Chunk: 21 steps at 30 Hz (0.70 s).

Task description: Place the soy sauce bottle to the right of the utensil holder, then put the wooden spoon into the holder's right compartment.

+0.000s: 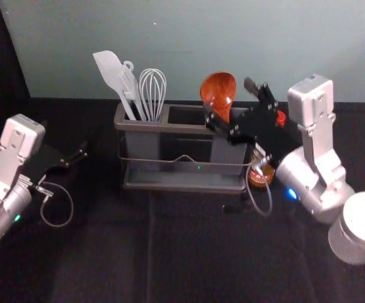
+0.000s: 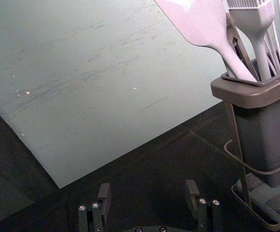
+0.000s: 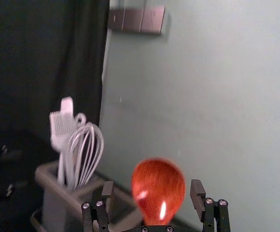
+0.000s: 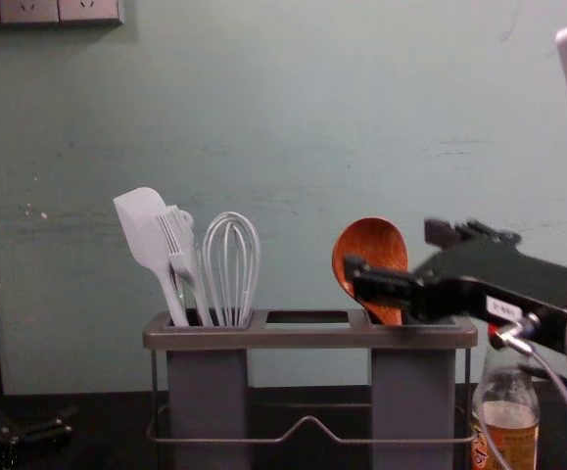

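Note:
The wooden spoon stands bowl up in the right compartment of the utensil holder; in the chest view the spoon leans a little left. Over that compartment is my right gripper, its fingers spread around the spoon without gripping it; the right wrist view has the spoon bowl between the tips of the right gripper. Just right of the holder stands the soy sauce bottle, partly behind the right arm. My left gripper is parked left of the holder, and the left gripper is open and holds nothing.
A white spatula, a brush and a whisk fill the holder's left compartment. The wall rises behind the holder. Black cloth covers the table in front.

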{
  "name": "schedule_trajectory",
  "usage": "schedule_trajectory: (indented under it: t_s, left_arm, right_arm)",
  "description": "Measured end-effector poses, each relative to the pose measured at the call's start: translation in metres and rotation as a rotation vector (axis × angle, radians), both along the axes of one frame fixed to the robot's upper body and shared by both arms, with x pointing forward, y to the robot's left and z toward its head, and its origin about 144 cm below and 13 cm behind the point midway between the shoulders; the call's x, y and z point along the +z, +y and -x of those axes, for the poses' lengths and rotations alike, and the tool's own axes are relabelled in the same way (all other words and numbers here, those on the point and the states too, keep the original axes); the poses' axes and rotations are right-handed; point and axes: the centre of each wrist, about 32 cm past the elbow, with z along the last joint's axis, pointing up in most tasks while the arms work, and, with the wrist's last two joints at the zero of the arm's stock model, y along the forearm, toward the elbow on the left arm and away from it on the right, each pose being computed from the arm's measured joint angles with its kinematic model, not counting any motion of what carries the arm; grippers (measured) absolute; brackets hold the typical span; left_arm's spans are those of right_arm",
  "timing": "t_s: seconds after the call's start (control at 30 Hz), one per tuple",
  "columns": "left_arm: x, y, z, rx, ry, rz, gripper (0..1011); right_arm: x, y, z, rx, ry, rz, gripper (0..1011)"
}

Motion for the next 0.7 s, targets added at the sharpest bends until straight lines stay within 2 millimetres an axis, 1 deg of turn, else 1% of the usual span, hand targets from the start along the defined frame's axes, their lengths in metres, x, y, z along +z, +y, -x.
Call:
schedule_trajectory:
  t_s: [0.1,0.13,0.23,0.27,0.33,0.37,0.53,0.57,0.7]
  left_arm:
    - [0.0,0.0,0.0,0.0,0.0,0.0,1005]
    - [0.0,0.0,0.0,0.0,0.0,0.0,1005]
    - [0.0,0.0,0.0,0.0,0.0,0.0,1005]
    - [0.0,0.0,0.0,0.0,0.0,0.0,1005]
    - [0.0,0.0,0.0,0.0,0.0,0.0,1005]
    - [0.0,0.0,0.0,0.0,0.0,0.0,1005]
    - [0.0,0.0,0.0,0.0,0.0,0.0,1005]
    - [0.0,0.0,0.0,0.0,0.0,0.0,1005]
    - [0.0,0.0,0.0,0.0,0.0,0.0,1005]
  right_arm:
    - [0.002,-0.001,0.016,-0.018,0.061,0.024,1004]
    - [0.002,-0.001,0.024,-0.026,0.086,0.032,1004]
    - [0.001,-0.002,0.035,-0.032,0.114,0.039,1004]
    - [0.001,-0.003,0.043,-0.035,0.128,0.043,1004]
    - [-0.001,-0.005,0.05,-0.037,0.137,0.046,1004]
    - [-0.002,-0.007,0.057,-0.037,0.144,0.048,1004]
    - [-0.007,-0.014,0.076,-0.043,0.161,0.054,1004]
    - [-0.007,-0.014,0.076,-0.043,0.161,0.054,1004]
    - [-0.011,-0.019,0.088,-0.052,0.171,0.059,1004]
